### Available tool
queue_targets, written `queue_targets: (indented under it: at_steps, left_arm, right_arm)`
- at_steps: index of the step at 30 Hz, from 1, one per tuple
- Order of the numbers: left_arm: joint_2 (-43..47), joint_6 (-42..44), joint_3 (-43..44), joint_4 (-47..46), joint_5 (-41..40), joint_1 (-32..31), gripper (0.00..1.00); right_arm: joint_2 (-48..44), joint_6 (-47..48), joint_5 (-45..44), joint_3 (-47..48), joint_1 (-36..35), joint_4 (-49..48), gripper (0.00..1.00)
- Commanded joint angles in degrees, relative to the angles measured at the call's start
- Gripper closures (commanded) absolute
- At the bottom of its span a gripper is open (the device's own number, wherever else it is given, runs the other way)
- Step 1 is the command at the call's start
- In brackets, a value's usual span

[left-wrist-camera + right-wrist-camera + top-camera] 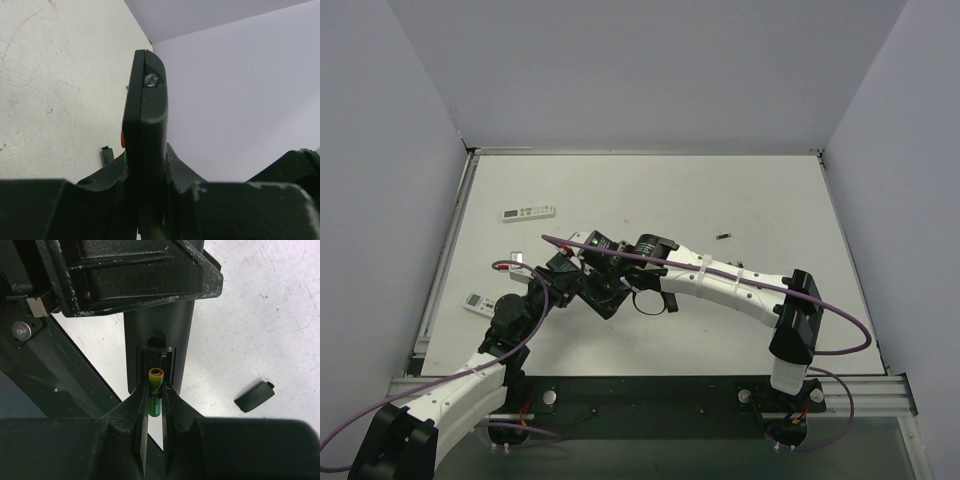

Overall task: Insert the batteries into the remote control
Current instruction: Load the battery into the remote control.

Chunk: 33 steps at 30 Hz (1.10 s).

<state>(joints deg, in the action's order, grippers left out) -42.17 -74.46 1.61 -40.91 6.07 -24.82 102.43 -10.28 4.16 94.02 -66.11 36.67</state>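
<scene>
My left gripper [145,167] is shut on the black remote control [146,115] and holds it edge-on above the table. In the right wrist view the remote [161,325] shows its back, with the battery compartment [156,357] open. My right gripper [155,386] is shut on a green battery [155,399] with a yellow and red end, whose tip is at the compartment mouth. In the top view both grippers meet at the remote [603,298] left of the table's centre. Another battery lies on the table, right of centre.
The black battery cover [254,396] lies on the table, also seen in the top view [723,236]. A long white remote [528,212] lies at the back left. A small white remote [478,303] lies by the left arm. Grey walls enclose the table.
</scene>
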Motion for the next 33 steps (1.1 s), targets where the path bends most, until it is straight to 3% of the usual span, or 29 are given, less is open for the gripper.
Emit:
queue_targets:
  at_steps: [1, 10, 28, 33]
  left_arm:
    - [0.5, -0.8, -2.7, -3.1, 0.3, -0.4, 1.00]
    - [0.4, -1.9, -2.7, -3.0, 0.3, -0.4, 1.00]
    - [-0.5, -5.1, -3.4, -3.5, 0.2, -0.4, 1.00]
    - [-0.4, -5.3, -3.4, -3.1, 0.6, -0.4, 1.00]
  right_arm:
    - [0.8, 0.4, -0.7, 1.6, -0.5, 1.8, 0.97]
    - [0.9, 0.8, -1.9, 1.3, -0.4, 2.0, 0.83]
    - [-0.6, 1.0, -3.3, 3.3, -1.0, 1.8, 0.82]
    - [-1.4, 1.5, -3.9, 5.1, -1.1, 1.4, 0.77]
